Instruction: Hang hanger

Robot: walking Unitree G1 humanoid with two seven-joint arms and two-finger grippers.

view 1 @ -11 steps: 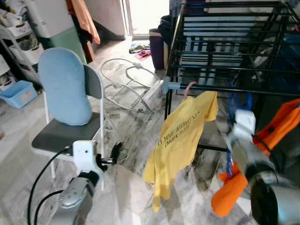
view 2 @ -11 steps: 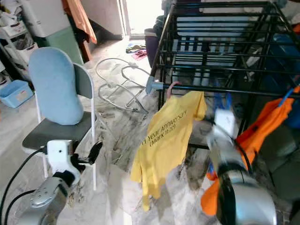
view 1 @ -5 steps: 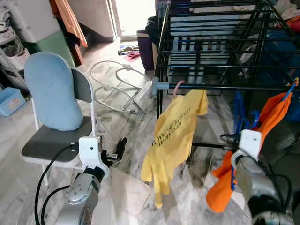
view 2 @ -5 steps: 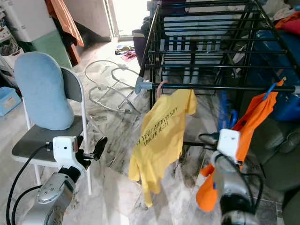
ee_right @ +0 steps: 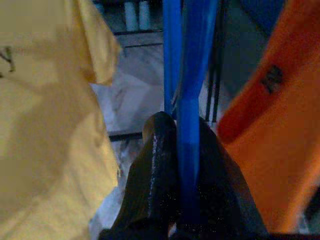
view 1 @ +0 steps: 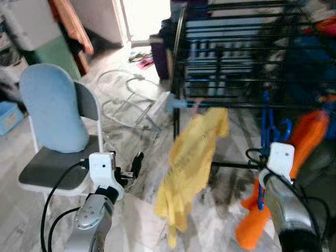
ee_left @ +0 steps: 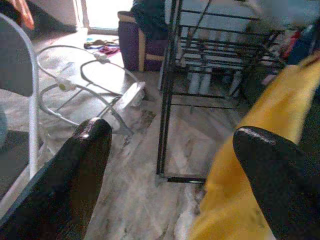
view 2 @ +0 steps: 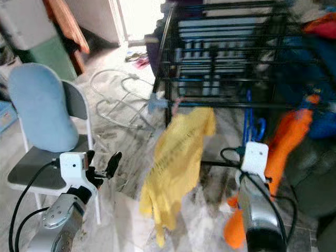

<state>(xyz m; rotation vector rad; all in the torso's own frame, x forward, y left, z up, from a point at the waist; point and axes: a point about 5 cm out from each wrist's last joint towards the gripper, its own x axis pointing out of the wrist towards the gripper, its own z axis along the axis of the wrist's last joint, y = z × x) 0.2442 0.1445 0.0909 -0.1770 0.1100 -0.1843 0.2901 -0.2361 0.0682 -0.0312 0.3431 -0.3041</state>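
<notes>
Right gripper now raised w/ blue hanger pinched tight, near the rack rail vs half a sec ago; hook not on yet. Left gripper idle, fingers wide apart.

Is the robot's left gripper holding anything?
No, the left gripper's fingers are spread wide with nothing between them.

place: home, laundry/drying corner
floor: grey marbled tile floor
landmark: black metal drying rack
on the rack: yellow shirt and orange garment hang from its front bar
left of rack: folding chair with blue cushion, white wire frame lying on the floor
behind rack's left end: bright doorway, clothes scattered on the floor there
far left of rack: shelves and storage bins, blurred
</notes>
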